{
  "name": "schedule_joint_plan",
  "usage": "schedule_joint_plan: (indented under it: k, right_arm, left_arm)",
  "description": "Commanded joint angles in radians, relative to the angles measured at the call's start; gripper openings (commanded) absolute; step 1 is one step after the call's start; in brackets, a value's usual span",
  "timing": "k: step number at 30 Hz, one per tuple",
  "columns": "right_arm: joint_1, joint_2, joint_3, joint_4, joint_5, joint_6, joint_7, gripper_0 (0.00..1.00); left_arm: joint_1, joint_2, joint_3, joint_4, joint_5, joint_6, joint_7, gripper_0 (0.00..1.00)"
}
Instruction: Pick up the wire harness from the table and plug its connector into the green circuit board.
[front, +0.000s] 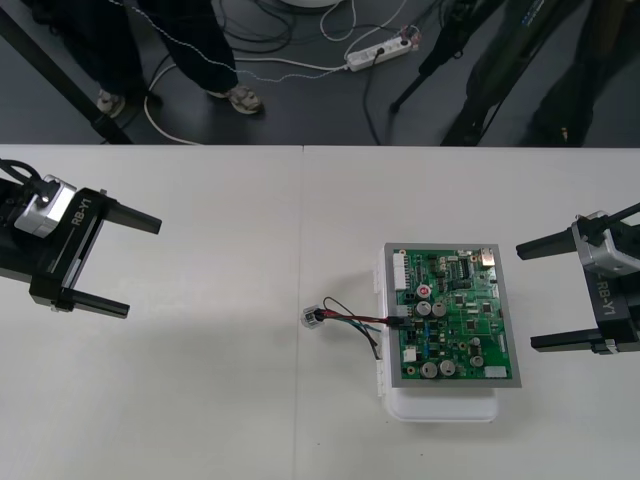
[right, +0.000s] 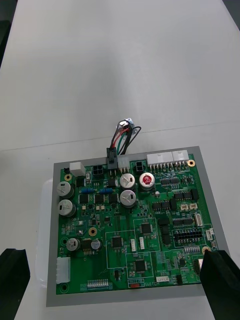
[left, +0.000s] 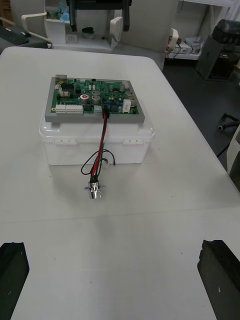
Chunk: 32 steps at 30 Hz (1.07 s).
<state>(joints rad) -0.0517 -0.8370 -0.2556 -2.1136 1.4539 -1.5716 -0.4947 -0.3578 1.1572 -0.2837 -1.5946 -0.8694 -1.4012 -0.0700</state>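
Note:
The green circuit board (front: 452, 312) sits on its white base (front: 445, 405) right of the table's middle. The harness's black plug (right: 111, 161) stands in a socket at the board's edge, seen in the right wrist view. Its red, black and green wires (front: 352, 317) run off the board to the round metal socket (front: 311, 317), which hangs above the table beside the base. My left gripper (front: 128, 266) is open at the far left, well away from the harness (left: 99, 160). My right gripper (front: 530, 295) is open at the far right, just beyond the board (right: 132, 225).
The table's far edge runs along the top of the front view, with dark floor, cables and a power strip (front: 378, 50) beyond it. Bare table lies between the left gripper and the metal socket (left: 94, 190).

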Motion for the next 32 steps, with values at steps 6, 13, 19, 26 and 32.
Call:
schedule_joint_plan:
  k: [6, 13, 19, 26, 32]
  right_arm:
    - [-0.004, -0.033, -0.004, 0.001, 0.005, 0.001, -0.018, 1.00]
    - [-0.004, -0.033, -0.004, 0.001, 0.005, 0.001, -0.018, 1.00]
    - [-0.004, -0.033, -0.004, 0.001, 0.005, 0.001, -0.018, 1.00]
    - [-0.004, -0.033, -0.004, 0.001, 0.005, 0.001, -0.018, 1.00]
    - [-0.004, -0.033, -0.004, 0.001, 0.005, 0.001, -0.018, 1.00]
  left_arm:
    - [-0.039, 0.047, 0.029, -0.022, -0.003, -0.044, 0.058, 1.00]
    - [-0.039, 0.047, 0.029, -0.022, -0.003, -0.044, 0.058, 1.00]
    - [-0.039, 0.047, 0.029, -0.022, -0.003, -0.044, 0.058, 1.00]
    - [-0.039, 0.047, 0.029, -0.022, -0.003, -0.044, 0.058, 1.00]
    - [-0.039, 0.047, 0.029, -0.022, -0.003, -0.044, 0.058, 1.00]
